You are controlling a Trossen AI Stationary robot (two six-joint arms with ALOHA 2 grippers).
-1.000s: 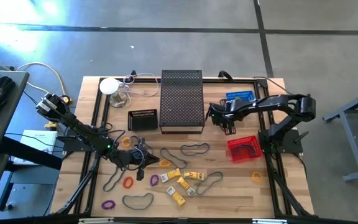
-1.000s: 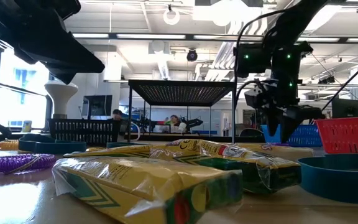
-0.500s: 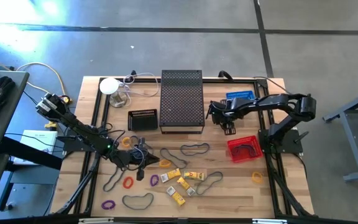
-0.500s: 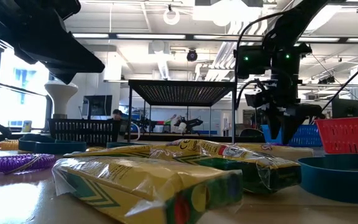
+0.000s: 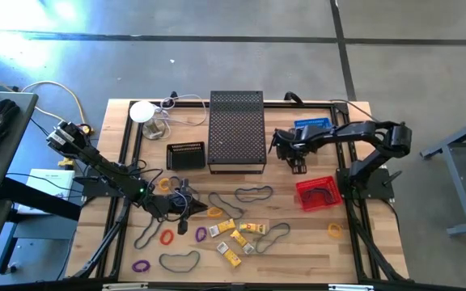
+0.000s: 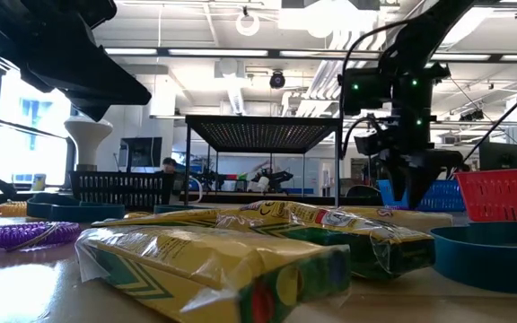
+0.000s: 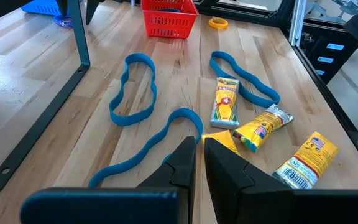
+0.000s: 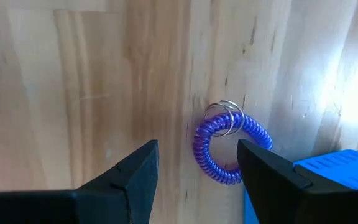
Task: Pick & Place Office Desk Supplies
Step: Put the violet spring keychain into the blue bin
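Observation:
Loose supplies lie on the near half of the table: large dark rubber bands [image 5: 252, 192], blue in the left wrist view [image 7: 132, 87], small coloured loops [image 5: 167, 238], and yellow crayon packs [image 5: 237, 234] [image 7: 263, 127]. My left gripper [image 5: 186, 206] [image 7: 199, 144] hovers above them, shut to a thin slit, over one band's end [image 7: 188, 118], not touching the band. My right gripper [image 5: 298, 166] [image 8: 197, 149] hangs open, pointing down, over a purple coil keyring [image 8: 225, 146] that lies flat on the wood next to the blue basket [image 8: 328, 180].
A black mesh stand [image 5: 236, 129] occupies the table's far middle, with a small black basket [image 5: 186, 153] to its left. A red basket [image 5: 318, 194] and a blue basket [image 5: 311, 125] are on the right. A white lamp [image 5: 142, 111] and cables sit at the far left.
My right gripper has shifted slightly toward the table's right and remains open. The left arm and the supplies have kept still.

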